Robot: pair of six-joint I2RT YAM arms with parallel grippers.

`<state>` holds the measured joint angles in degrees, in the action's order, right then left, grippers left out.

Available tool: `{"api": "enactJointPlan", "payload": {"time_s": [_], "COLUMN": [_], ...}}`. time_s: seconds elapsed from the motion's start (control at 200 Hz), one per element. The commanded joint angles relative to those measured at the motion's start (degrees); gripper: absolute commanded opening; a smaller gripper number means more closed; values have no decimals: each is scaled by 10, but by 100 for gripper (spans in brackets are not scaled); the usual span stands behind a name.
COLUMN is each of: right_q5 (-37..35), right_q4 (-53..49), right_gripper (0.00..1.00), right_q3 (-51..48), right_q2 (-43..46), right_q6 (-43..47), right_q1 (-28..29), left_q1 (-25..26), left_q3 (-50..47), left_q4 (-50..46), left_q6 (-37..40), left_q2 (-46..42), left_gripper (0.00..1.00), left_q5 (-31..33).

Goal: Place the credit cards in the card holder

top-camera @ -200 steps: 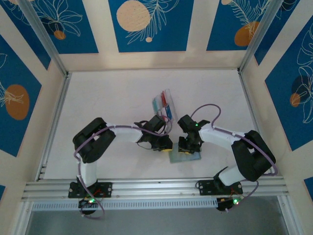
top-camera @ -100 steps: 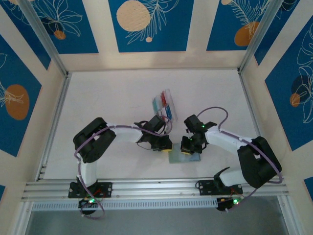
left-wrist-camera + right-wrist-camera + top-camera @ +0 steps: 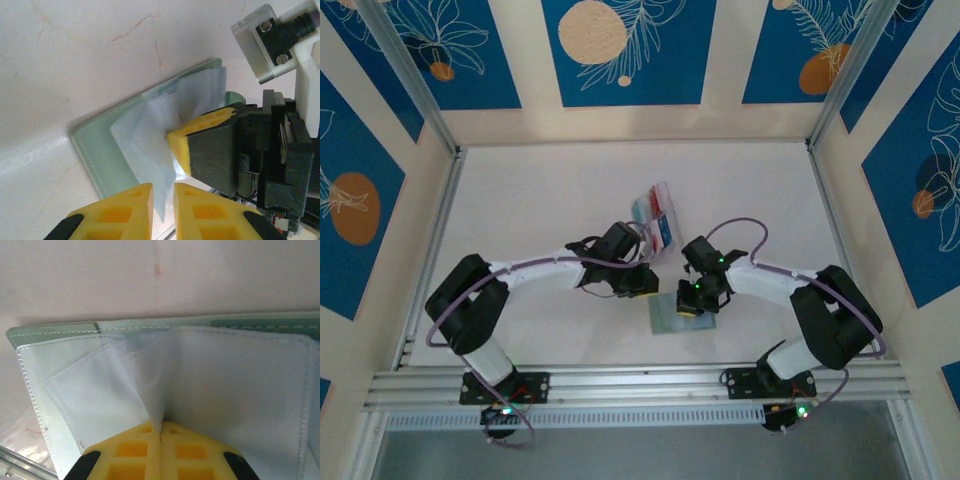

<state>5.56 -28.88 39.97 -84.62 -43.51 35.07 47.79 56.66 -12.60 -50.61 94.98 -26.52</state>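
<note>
Card holder (image 3: 95, 145) lies open on the surface (image 3: 75, 50) under both jaws. Right jaws clamp one clear sleeve (image 3: 225, 390); left jaws nearly together, raised clear of the sleeves. We judge sleeves limp, slippery: pinch an edge.

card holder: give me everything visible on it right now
The card holder is a soft sage-green wallet with stitched edges, lying open and flat on the white table between the arms. Its clear sleeves fan up off the cover and look empty. The right tool is shut, pinching one sleeve's fold. The left tool is raised clear of the sleeves, barely apart.
</note>
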Motion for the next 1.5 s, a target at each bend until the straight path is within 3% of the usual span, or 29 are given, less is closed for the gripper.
{"api": "enactJointPlan", "payload": {"time_s": [0.0, 0.2, 0.775, 1.03, 1.245, 1.495], "right_q5": [7, -1, 1, 8, -44, -90], "right_q4": [14, 7, -4, -12, -50, -80], "right_gripper": [0, 0, 1, 11, 23, 22], "right_q3": [12, 19, 33, 40, 32, 32], "right_q2": [-23, -31, -29, -13, 27, 20], "right_q6": [-14, -15, -9, -9, -25, -23], "right_q1": [7, 10, 11, 8, -5, -11], "left_q1": [4, 21, 27, 27, 27, 27], "left_q3": [0, 6, -48, -51, -66, -73], "left_q4": [-12, 24, 67, 15, 21, 43], "left_q6": [2, -12, -23, 3, -3, -4], "left_q2": [4, 39, 96, 112, 111, 97], "left_gripper": [17, 17, 15, 14, 13, 15], "left_q5": [-5, -24, -2, 46, 53, 41]}}
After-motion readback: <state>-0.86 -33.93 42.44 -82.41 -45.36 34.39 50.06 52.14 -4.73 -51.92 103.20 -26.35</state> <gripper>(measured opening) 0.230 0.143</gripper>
